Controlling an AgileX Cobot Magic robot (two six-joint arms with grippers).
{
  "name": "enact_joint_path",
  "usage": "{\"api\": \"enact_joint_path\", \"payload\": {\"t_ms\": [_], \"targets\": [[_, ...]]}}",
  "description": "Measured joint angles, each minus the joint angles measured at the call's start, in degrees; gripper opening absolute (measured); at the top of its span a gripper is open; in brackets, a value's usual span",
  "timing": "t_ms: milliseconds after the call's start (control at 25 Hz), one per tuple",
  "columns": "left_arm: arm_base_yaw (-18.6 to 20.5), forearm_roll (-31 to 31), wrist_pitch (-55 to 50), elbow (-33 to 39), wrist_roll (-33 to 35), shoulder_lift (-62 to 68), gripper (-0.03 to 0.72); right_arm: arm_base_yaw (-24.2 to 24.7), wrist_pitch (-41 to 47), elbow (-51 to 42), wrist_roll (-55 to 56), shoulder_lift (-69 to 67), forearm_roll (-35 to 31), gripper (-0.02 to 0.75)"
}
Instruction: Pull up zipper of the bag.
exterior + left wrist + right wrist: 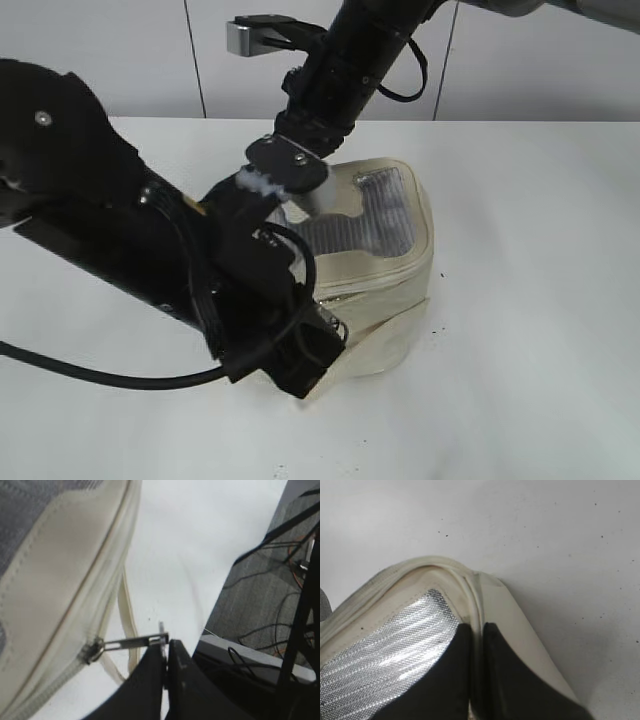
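The cream bag (392,305) stands on the white table, its grey ribbed window (385,215) facing up. The zipper track (400,272) runs round its top panel. My left gripper (322,340) is at the middle of the bag's front. In the left wrist view it (165,647) is shut on a flat silver pull (135,642), stretched out from the slider (92,650) on the bag (55,580). The loose strap (127,612) hangs beside it. My right gripper (293,190) is shut on the bag's top rim (476,595), next to the window (390,652).
The white table (540,300) spreads round the bag, with a grey wall behind. The left arm's black body fills the left of the exterior view. In the left wrist view the table's edge (215,615) gives way to grey floor with cables (260,630).
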State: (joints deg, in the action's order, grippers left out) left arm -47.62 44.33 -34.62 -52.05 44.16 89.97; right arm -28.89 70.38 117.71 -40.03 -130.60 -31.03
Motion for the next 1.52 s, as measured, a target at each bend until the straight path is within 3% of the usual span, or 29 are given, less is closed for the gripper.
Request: {"api": "enact_joint_path", "payload": {"t_ms": [400, 760, 880, 1080, 1160, 1320, 1520], "targets": [[-2.0, 6.1, 5.4, -1.1, -1.3, 3.2, -0.003, 0.0, 0.0, 0.1, -0.1, 0.0, 0.2, 0.02], [-2.2, 3.7, 3.5, -2.6, -3.4, 3.9, -0.003, 0.1, 0.0, 0.2, 2.6, 0.0, 0.6, 0.028], [-2.3, 0.7, 1.9, -2.6, -7.2, 3.1, 0.048, 0.1, -0.1, 0.4, 4.9, 0.0, 0.8, 0.127], [-2.4, -4.7, 0.8, -2.6, -10.5, -2.4, 0.321, 0.7, -0.3, 1.3, 10.9, 0.9, 0.5, 0.431], [-2.4, -7.9, 1.3, -2.6, -11.0, -4.8, 0.386, 1.3, -0.3, 1.3, 11.8, 1.7, 0.5, 0.474], [-1.3, -12.3, 4.9, -2.6, -12.4, -7.8, 0.422, 3.3, -0.3, 1.4, 15.0, 4.4, 3.0, 0.497], [5.2, -12.7, 10.0, -4.2, -12.5, -7.0, 0.428, 6.9, -0.5, 1.0, 19.6, 7.7, 9.5, 0.5]]}}
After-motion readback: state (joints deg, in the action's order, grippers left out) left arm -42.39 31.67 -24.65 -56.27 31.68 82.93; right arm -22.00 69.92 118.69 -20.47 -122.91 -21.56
